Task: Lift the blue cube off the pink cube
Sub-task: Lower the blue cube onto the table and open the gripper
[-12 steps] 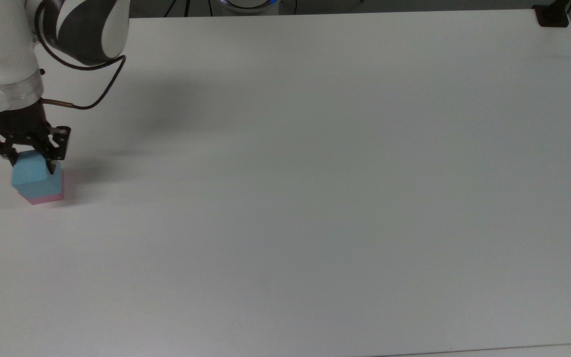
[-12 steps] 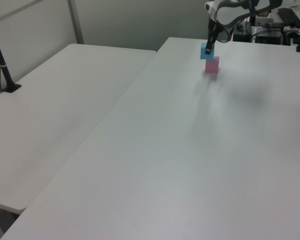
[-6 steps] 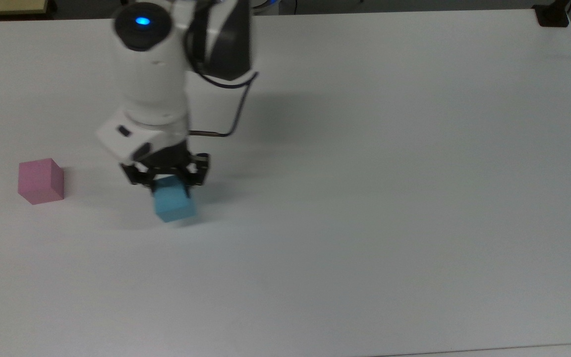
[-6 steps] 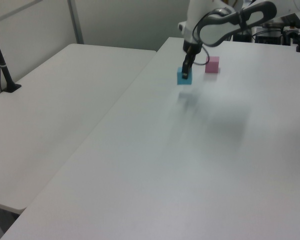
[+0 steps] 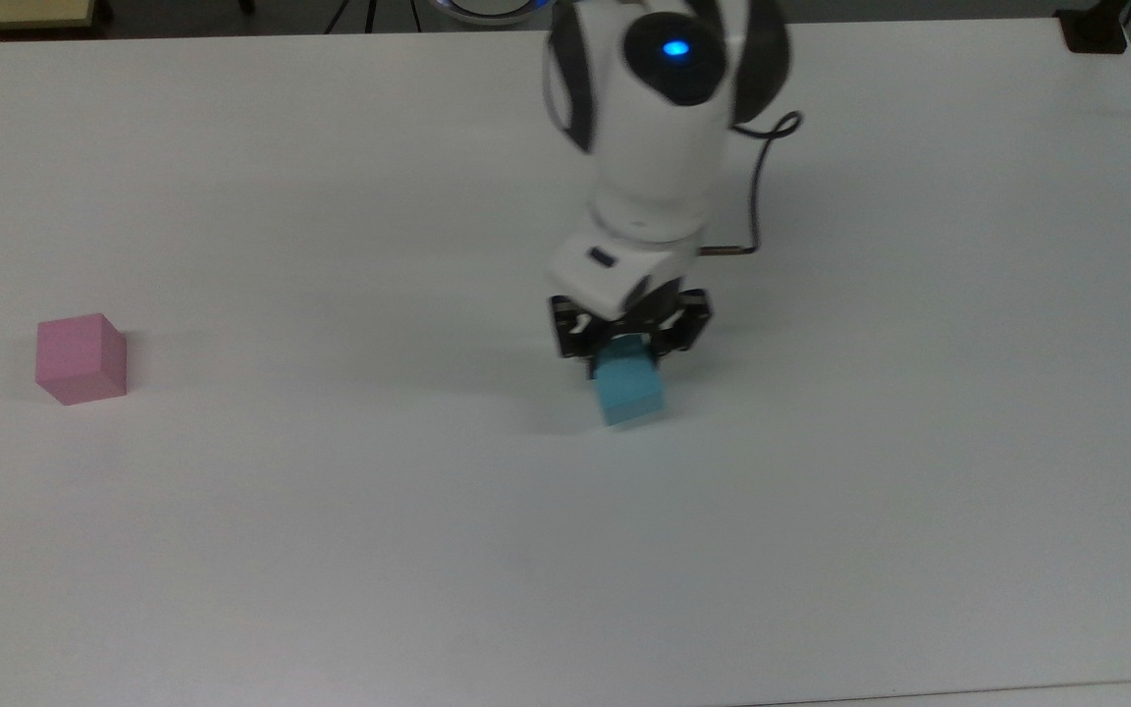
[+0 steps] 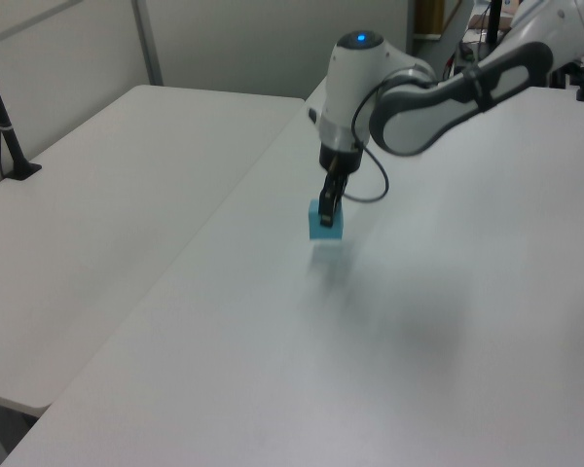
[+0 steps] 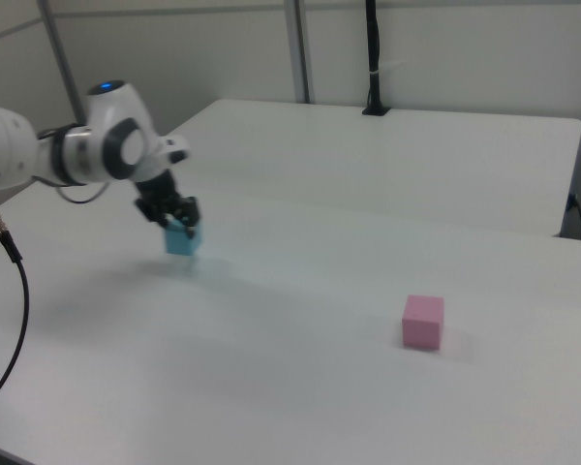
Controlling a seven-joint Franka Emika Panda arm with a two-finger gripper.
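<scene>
In the top view the gripper was clenched on the blue cube, near the middle of the white table; the pink cube sat alone far toward the top view's left, so the lifting-off looked done and only setting the cube down and letting go seemed left; nothing stood in the way on the table. In the left view the blue cube hung in the gripper just above the surface, with a second table beside. In the right view the blue cube and pink cube were well apart; a black post stood on the far table.
</scene>
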